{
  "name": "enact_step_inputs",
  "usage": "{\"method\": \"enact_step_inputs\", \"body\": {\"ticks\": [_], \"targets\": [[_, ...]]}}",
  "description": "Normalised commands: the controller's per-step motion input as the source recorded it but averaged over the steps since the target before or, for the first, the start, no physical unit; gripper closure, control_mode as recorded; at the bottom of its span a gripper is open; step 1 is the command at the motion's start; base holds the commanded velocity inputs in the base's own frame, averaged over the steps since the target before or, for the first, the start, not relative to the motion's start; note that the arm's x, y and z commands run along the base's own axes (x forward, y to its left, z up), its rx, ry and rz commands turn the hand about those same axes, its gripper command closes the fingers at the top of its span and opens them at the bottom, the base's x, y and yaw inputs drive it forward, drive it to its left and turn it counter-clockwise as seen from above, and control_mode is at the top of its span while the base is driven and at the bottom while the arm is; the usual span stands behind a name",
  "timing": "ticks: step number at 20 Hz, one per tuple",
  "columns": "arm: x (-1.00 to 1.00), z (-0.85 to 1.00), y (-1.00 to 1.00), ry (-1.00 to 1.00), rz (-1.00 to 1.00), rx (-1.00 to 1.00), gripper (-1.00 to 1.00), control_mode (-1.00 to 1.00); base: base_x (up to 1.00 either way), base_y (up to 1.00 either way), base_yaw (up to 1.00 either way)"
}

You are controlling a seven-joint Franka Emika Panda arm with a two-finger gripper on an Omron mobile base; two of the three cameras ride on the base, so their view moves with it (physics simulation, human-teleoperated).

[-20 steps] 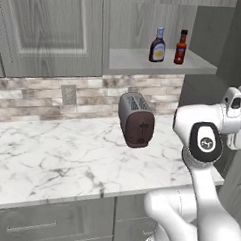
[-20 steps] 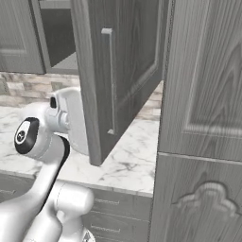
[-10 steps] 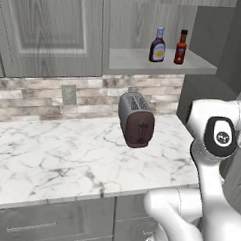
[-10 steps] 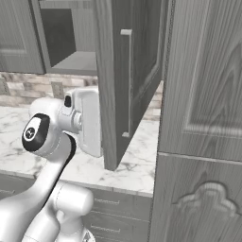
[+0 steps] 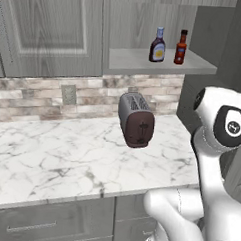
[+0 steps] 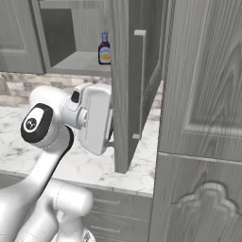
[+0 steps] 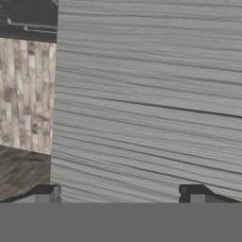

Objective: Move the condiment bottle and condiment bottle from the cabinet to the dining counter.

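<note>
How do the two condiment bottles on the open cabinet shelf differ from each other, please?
The left bottle is broader, with a dark body, pale label and white cap; the right bottle is slimmer, reddish-brown, with a black cap. The left one stands nearer the closed cabinet door. Both stand upright on the shelf, untouched.

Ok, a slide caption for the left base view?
Two condiment bottles on open grey cabinet shelf above toaster.

Dark toaster (image 5: pixel 135 126) upright on marble counter (image 5: pixel 50 159) (near the brick backsplash (image 5: pixel 88 96)), cabinet door (image 6: pixel 125 85) ajar
</note>
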Motion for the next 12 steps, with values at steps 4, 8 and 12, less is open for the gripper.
{"method": "enact_step_inputs", "body": {"ticks": [4, 8, 12], "targets": [[0.00, 0.00, -0.11, -0.08, 0.00, 0.11, -1.00, -1.00, 0.00, 0.00, 0.00], [0.00, 0.00, -0.04, -0.05, 0.00, 0.06, -1.00, -1.00, 0.00, 0.00, 0.00], [0.00, 0.00, 0.09, -0.14, 0.04, 0.02, -1.00, -1.00, 0.00, 0.00, 0.00]]}}
